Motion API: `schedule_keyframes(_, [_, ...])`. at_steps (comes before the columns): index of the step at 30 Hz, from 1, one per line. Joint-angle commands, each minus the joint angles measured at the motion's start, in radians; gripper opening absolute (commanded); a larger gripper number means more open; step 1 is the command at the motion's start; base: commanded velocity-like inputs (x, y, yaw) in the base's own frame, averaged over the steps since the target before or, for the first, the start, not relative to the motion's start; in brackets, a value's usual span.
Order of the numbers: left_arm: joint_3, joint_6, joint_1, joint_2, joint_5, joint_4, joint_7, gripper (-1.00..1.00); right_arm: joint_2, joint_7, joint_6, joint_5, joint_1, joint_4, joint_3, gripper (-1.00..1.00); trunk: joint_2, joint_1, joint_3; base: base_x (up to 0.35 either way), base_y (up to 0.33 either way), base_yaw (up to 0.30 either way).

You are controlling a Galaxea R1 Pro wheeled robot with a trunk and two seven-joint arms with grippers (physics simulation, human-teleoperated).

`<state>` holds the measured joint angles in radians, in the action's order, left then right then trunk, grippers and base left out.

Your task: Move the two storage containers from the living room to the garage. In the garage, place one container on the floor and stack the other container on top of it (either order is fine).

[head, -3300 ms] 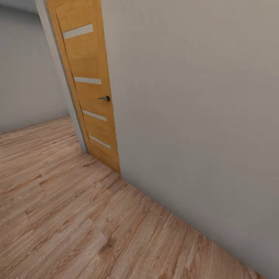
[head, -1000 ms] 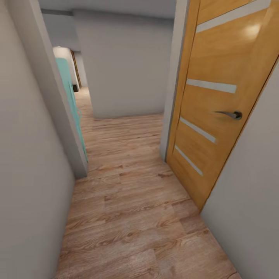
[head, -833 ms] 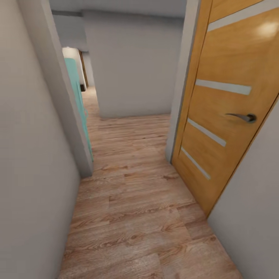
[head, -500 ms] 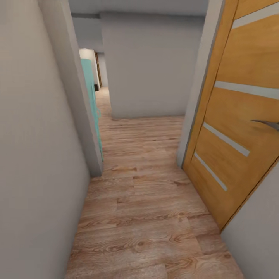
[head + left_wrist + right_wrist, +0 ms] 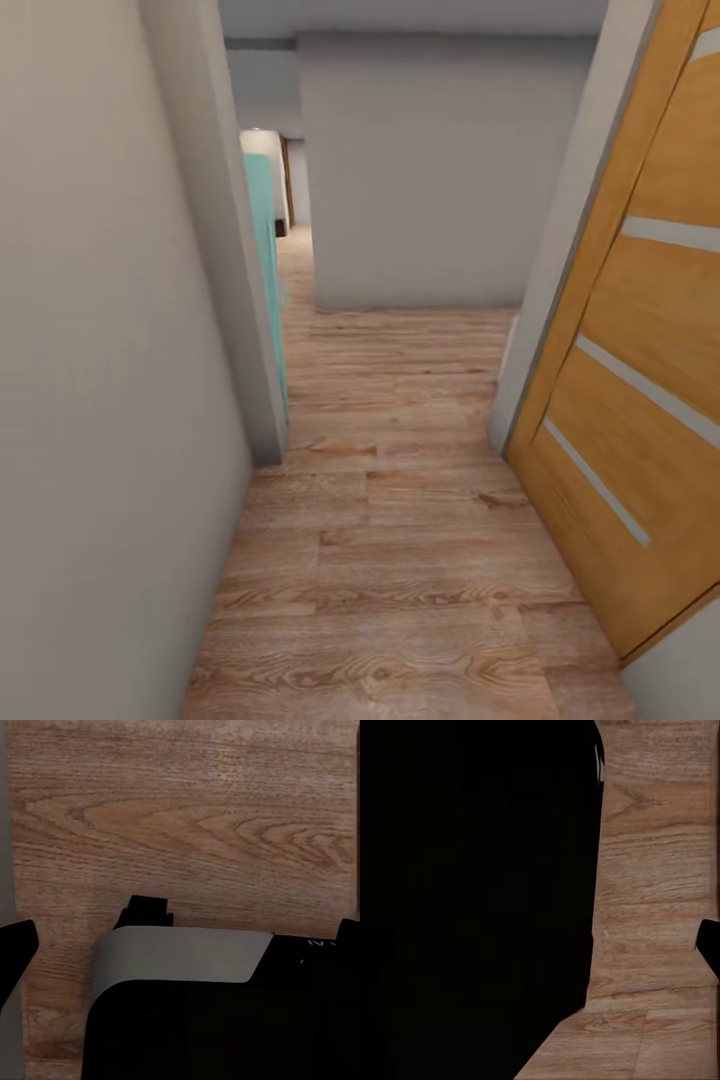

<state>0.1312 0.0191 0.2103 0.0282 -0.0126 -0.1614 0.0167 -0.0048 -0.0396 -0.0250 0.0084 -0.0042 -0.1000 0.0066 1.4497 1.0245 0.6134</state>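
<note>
- The head view looks down a narrow corridor with a light wood plank floor (image 5: 400,520) of brown, grained boards running crosswise to the view.
- A plain grey-white wall (image 5: 100,400) closes the corridor's left side and ends at a squared corner partway along.
- Just past that corner stands a tall turquoise panel (image 5: 268,260), seen edge-on; what it belongs to cannot be told.
- On the right stands an orange wooden door with pale frosted horizontal strips (image 5: 650,380), set at an angle to the corridor, with a grey frame edge (image 5: 560,300) at its far side.
- Straight ahead a blank grey wall block (image 5: 430,180) faces the camera; left of it a narrower passage leads further back to a lit opening.
- The left wrist view looks down on the same wood planks, with a dark robot body part with a light grey band (image 5: 187,1012) across the lower half.
- Black shapes at both edges of that view may be the left gripper's fingers; whether they are spread or pressed together cannot be told.
- The right wrist view has a large black robot part (image 5: 472,900) beside a strip of wood planks.
- A small black tip shows at one edge; the right gripper's state cannot be told.
- The two red-orange storage bins are out of sight, so where they are cannot be told.
</note>
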Motion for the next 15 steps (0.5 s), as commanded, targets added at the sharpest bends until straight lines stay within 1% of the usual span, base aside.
schedule_keyframes(1, [0.005,0.002,0.001,0.0,-0.001,0.0,0.002,1.0,0.0,-0.002,-0.003,0.001,0.0,0.001,0.001,1.0,0.0,0.0,0.0,0.294,-0.09,0.019])
schedule_keyframes(7, [0.005,0.002,0.001,0.0,-0.001,0.0,0.002,1.0,-0.001,-0.001,-0.003,0.001,0.0,0.001,0.001,1.0,0.0,0.0,-0.006,0.295,-0.12,0.009])
schedule_keyframes(15, [0.005,0.004,0.001,0.0,-0.001,0.0,0.002,1.0,-0.001,0.0,-0.003,0.001,0.0,0.0,0.0,1.0,0.0,0.0,-0.008,0.295,-0.16,0.001])
